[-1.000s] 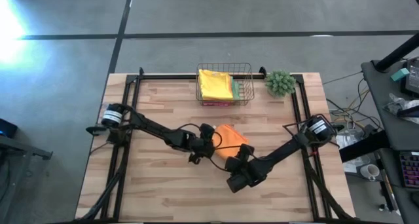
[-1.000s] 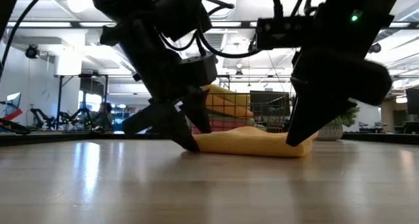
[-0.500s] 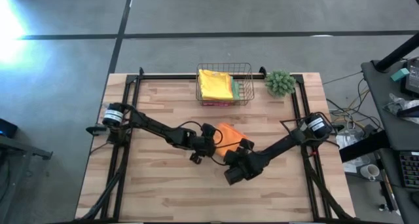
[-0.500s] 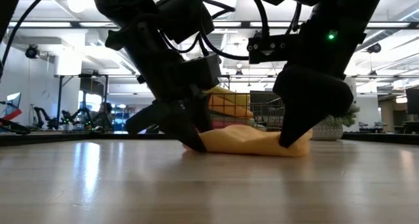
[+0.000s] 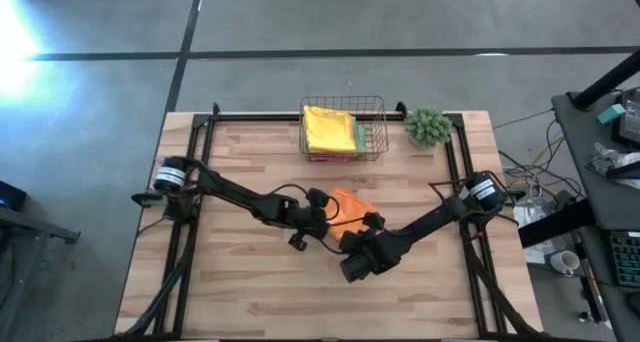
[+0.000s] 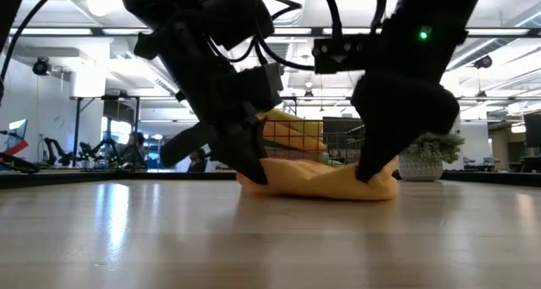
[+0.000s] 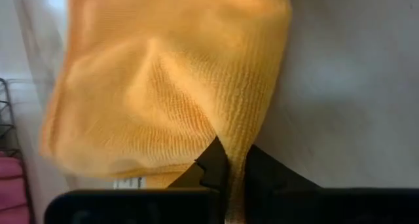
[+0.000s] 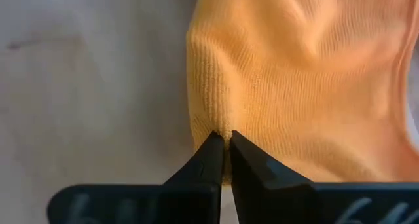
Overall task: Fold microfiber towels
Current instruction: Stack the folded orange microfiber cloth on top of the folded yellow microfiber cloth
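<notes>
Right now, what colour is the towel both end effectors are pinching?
Orange towel, clearest in the right wrist view.

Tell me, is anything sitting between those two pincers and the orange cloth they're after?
No, nothing visible is in the way. The left pincer and the right pincer are each shut on an edge of the orange towel lying mid-table. The basket and plant stand apart at the far edge.
</notes>
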